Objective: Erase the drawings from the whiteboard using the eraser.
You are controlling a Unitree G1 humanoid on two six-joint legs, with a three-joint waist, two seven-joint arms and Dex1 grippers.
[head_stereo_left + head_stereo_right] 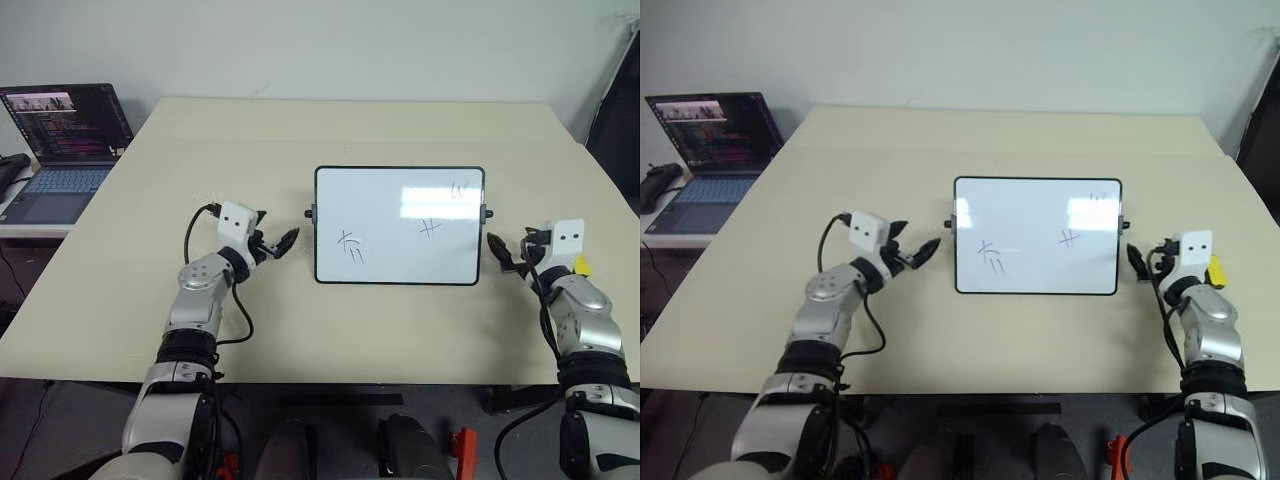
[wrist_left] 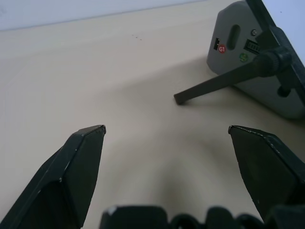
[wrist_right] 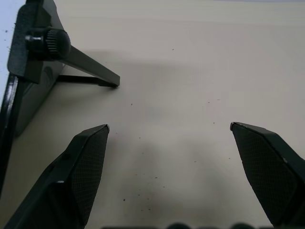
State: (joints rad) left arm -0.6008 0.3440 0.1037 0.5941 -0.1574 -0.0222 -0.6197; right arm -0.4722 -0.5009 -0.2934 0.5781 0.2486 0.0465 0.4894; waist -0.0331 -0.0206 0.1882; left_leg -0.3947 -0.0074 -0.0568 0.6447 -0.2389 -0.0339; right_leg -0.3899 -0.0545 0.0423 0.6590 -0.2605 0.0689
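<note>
The whiteboard (image 1: 400,226) stands propped on fold-out legs at the centre of the table (image 1: 150,180), tilted back so its face is open to a wipe from the near side. The drawings (image 1: 352,246) are not yet erased: strokes at lower left, a hash-like cross right of centre, a squiggle at upper right. The left gripper (image 1: 276,243) rests just left of the board's frame, fingers spread and empty. The right gripper (image 1: 507,256) rests just right of the frame, fingers likewise wide apart with nothing between them. The eraser (image 1: 581,265) shows as a yellow block at the right wrist's outer side, not held. A laptop (image 1: 65,150) sits far left, well apart. Judged stage: pre-grasp; picking up the eraser comes first.
</note>
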